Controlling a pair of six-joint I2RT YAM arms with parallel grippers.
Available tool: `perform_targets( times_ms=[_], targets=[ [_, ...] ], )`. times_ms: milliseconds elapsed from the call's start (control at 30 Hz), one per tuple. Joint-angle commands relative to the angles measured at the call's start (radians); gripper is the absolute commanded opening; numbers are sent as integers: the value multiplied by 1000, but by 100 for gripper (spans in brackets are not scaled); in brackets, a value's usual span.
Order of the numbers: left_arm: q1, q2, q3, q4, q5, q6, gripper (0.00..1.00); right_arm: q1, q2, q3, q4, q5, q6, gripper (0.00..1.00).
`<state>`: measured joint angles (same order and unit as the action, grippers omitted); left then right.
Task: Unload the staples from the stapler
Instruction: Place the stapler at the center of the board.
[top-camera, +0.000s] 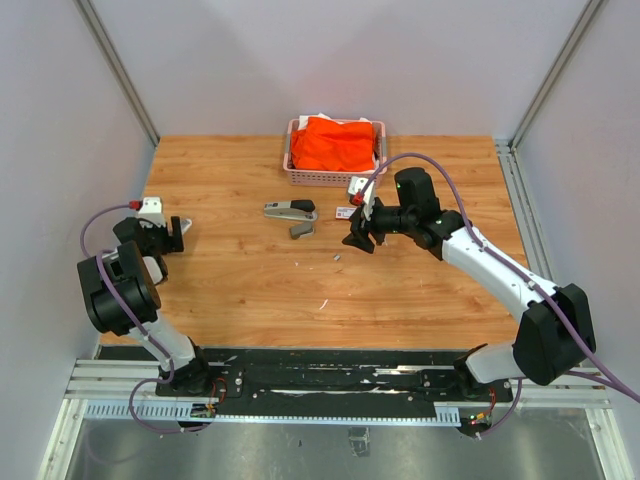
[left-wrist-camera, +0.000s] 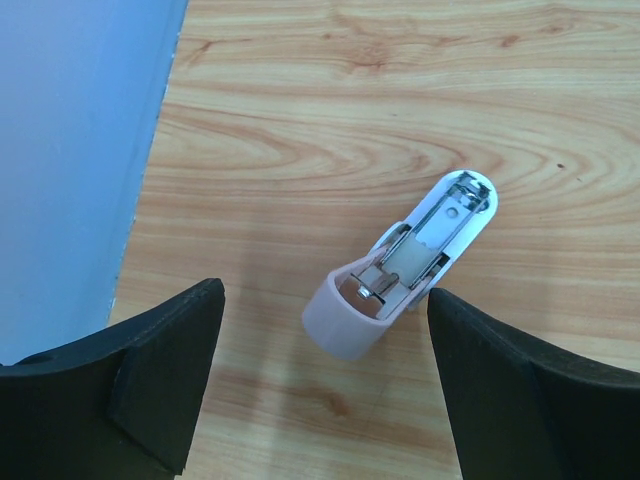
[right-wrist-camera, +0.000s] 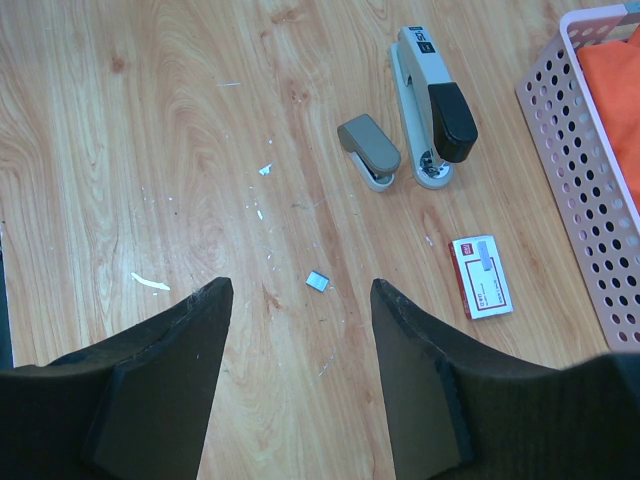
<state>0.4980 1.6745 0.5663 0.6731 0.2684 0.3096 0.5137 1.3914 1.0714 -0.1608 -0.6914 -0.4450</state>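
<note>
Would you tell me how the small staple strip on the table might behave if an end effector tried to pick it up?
The staple strip lies flat and thin on the table, so a grasp will probably slip over it. It looks very light, likely skittering when nudged.

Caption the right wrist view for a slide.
Open right gripper above scattered staples; small stapler, larger stapler, red-labelled box and pink basket beyond.

Overhead plus two wrist views (close, downward)
</note>
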Motion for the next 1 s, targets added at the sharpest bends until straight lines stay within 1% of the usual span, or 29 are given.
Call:
perform_targets(
  times_ms=[0,333,600,767,967],
  targets=[
    [11,-14,25,13,-57,22,87,-18,-21,-11,19,-23,11,60],
    [11,11,68,15,-126,36,88,-18,-17,-12,22,-27,14,59],
    [11,1,43,28,-67,39,88,-19,-15,-12,22,-27,15,59],
    [11,-3,27,37,-88,55,88,-18,-16,-12,23,-31,17,60],
    [12,-48,-15,30,-72,62,88,-18,-20,-14,23,-29,15,60]
  ],
)
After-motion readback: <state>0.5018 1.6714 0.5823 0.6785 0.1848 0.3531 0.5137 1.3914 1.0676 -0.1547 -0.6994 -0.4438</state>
